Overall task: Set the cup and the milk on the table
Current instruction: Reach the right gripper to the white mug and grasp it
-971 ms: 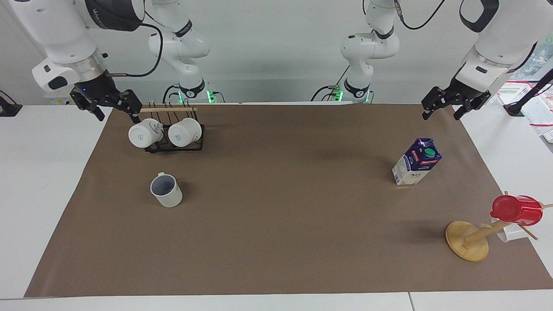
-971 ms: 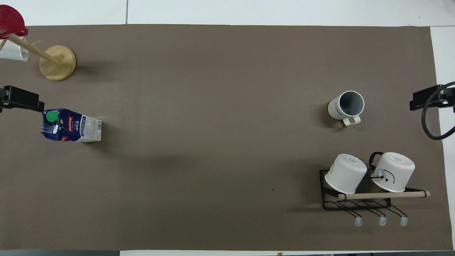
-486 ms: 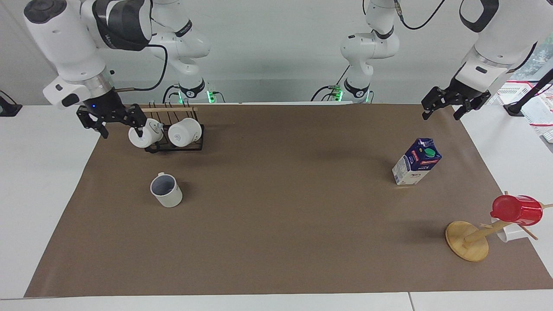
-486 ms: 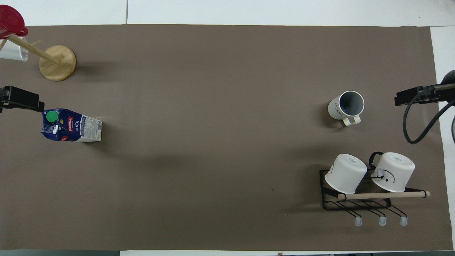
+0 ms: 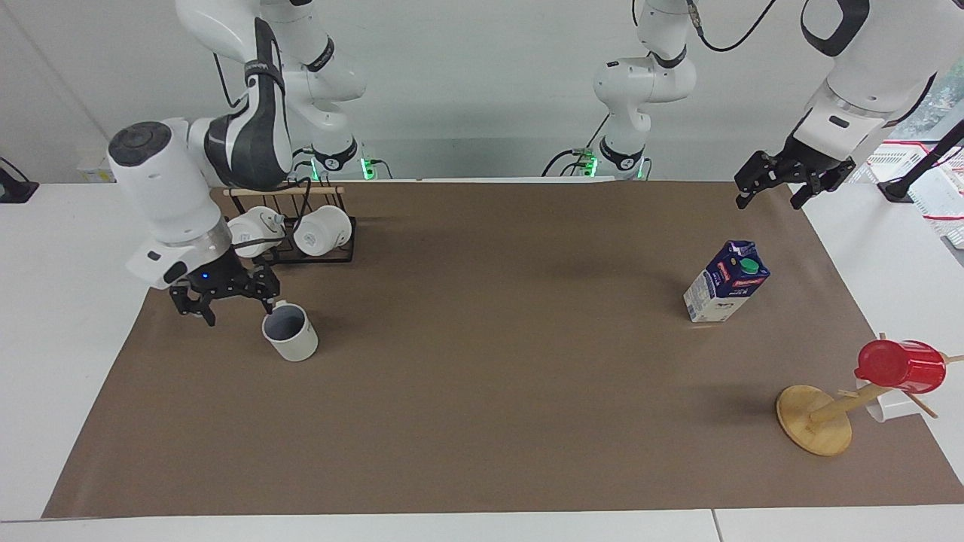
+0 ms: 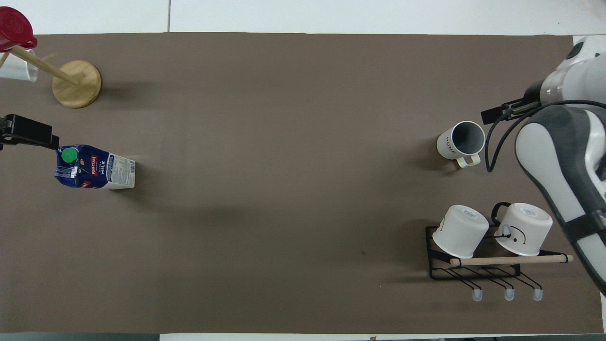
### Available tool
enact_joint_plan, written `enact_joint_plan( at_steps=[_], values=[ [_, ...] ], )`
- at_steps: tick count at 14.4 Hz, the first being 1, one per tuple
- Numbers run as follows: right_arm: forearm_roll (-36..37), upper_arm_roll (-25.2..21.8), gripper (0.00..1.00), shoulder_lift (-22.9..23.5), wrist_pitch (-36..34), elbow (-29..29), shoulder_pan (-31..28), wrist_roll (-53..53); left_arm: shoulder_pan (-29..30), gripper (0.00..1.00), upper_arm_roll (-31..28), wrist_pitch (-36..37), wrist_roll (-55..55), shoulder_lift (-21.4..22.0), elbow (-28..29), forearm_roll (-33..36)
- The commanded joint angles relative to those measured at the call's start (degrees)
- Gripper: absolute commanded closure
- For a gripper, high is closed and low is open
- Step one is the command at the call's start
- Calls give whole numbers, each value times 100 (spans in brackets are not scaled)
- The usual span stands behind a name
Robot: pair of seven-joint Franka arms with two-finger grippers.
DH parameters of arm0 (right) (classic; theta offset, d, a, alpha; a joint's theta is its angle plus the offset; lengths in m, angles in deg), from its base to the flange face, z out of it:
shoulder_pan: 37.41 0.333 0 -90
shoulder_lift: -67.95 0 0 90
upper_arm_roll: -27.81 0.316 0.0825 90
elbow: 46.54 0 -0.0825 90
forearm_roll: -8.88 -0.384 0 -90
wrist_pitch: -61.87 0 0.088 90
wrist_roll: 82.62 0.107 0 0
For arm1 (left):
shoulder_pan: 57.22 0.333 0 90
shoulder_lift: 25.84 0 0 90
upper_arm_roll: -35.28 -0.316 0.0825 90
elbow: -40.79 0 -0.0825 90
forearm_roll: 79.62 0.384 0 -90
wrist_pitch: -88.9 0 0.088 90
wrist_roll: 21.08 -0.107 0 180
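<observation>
table [image 5: 75,316], cup [image 5: 291,333], milk [image 5: 726,281], rack [image 5: 305,252]

The left gripper [image 6: 23,134] is cut off by the overhead picture's edge; only a dark bar shows beside the milk [image 6: 94,167]. In that view the right gripper [image 6: 497,112] shows only a thin dark tip; its own white arm covers the rest. A white cup [image 5: 892,410] on the wooden mug tree [image 5: 817,420] is mostly hidden by the red cup [image 5: 902,366]. The table [image 5: 68,301] runs past the overhead picture's left edge.
</observation>
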Motion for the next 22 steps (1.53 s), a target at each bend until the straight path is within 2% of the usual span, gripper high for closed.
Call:
enact_joint_plan(
  at_steps=[1,3,5,7,9,10,12,17,20,22],
  values=[
    [-128,42,0,-67,668,-595,-29,-575,16,0,0,7,-80,137,149,-39],
    [-128,42,0,99,942,-614,-73,-760,16,0,0,7,-80,137,148,-39],
    [-154,42,7,109,1013,-649,-38,-752,16,0,0,16,-80,137,148,-39],
    [-224,51,11,371,1180,-623,-125,-778,16,0,0,7,-80,137,148,-39],
    [-689,42,18,442,1198,-632,-30,-743,16,0,0,7,-80,137,148,-39],
    [-726,42,36,443,1155,-632,-20,-743,16,0,0,7,-80,137,148,-39],
    [-726,42,100,443,1084,-632,-64,-813,16,0,0,7,-80,137,148,-39],
    [-726,42,100,390,875,-545,-20,-752,16,0,-8,7,-80,137,148,-39],
    [-621,51,100,320,-91,165,303,-315,16,0,0,7,-80,137,148,-39],
    [-315,51,100,328,-234,413,733,273,16,0,0,7,-80,137,148,-39]
  ],
)
